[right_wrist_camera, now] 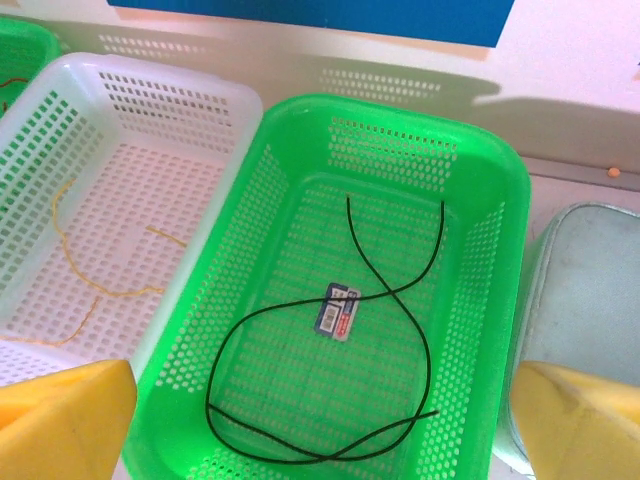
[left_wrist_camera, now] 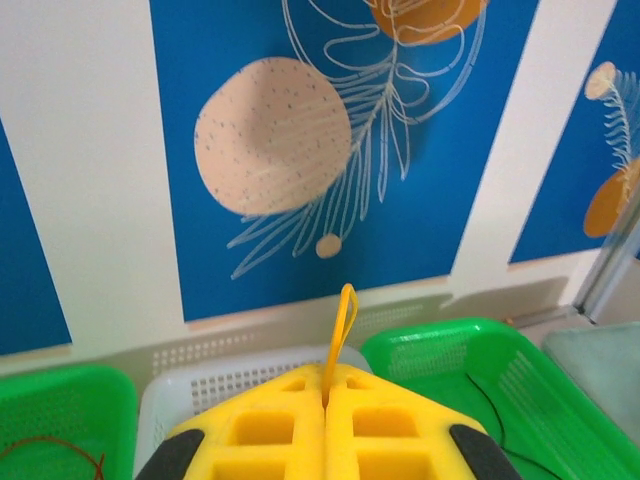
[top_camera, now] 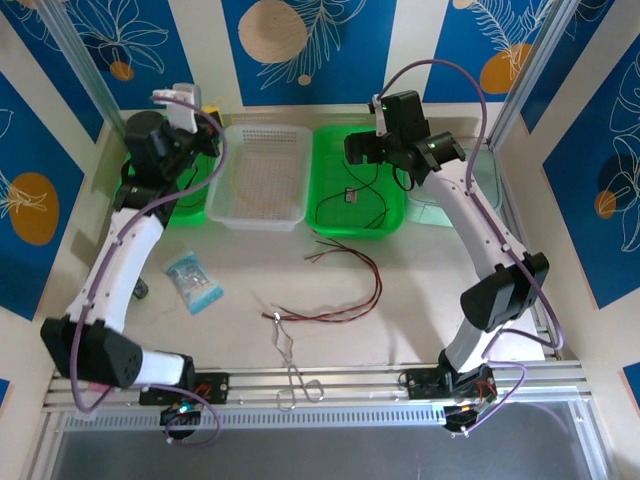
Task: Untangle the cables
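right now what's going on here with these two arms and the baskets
Two robot arms are sorting thin cables into baskets. The left end effector is shut on a yellow cable, raised near the white basket. The right end effector hangs open over the green basket, where a black cable lies. Red and dark cables lie loose on the table, not yet sorted.

forceps (top_camera: 290, 365) laid at near table (top_camera: 420, 290) edge | packet (top_camera: 194, 281) laid left of them | white basket (top_camera: 258, 222) set beside green basket (top_camera: 356, 233)
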`<control>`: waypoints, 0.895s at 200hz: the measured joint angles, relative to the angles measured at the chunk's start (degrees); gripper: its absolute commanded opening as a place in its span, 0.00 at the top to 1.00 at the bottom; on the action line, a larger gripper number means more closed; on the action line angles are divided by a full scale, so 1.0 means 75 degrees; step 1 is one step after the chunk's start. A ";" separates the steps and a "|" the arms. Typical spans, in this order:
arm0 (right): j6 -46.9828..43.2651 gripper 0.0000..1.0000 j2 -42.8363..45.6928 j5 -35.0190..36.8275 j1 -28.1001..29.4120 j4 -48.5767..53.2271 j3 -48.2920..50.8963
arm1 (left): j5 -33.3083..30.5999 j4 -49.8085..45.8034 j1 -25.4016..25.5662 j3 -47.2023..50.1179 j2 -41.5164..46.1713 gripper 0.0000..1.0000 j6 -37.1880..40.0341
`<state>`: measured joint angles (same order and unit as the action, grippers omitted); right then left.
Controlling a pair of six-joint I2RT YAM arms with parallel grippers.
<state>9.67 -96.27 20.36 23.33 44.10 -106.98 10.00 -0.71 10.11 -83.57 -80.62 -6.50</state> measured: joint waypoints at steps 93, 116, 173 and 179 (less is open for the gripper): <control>0.0160 0.03 0.1798 -0.0233 -0.0172 0.0079 0.0985 | -0.0731 -0.1545 0.0306 -0.3765 -0.4389 1.00 -0.0420; 0.0356 0.03 0.2361 -0.0262 -0.0172 0.0073 0.1489 | -0.0764 -0.2206 0.0548 -0.3800 -0.5260 1.00 -0.0542; 0.0889 0.03 0.3459 -0.0268 -0.0047 0.0082 0.2600 | -0.0664 -0.4240 0.0944 -0.4188 -0.6747 1.00 -0.0968; 0.0921 0.03 0.3520 -0.0265 -0.0009 0.0114 0.2649 | -0.0621 -0.4409 0.0950 -0.4194 -0.6799 1.00 -0.1017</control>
<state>16.58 -69.87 18.37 23.27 44.95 -87.11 5.34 -33.78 17.23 -115.02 -131.61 -14.13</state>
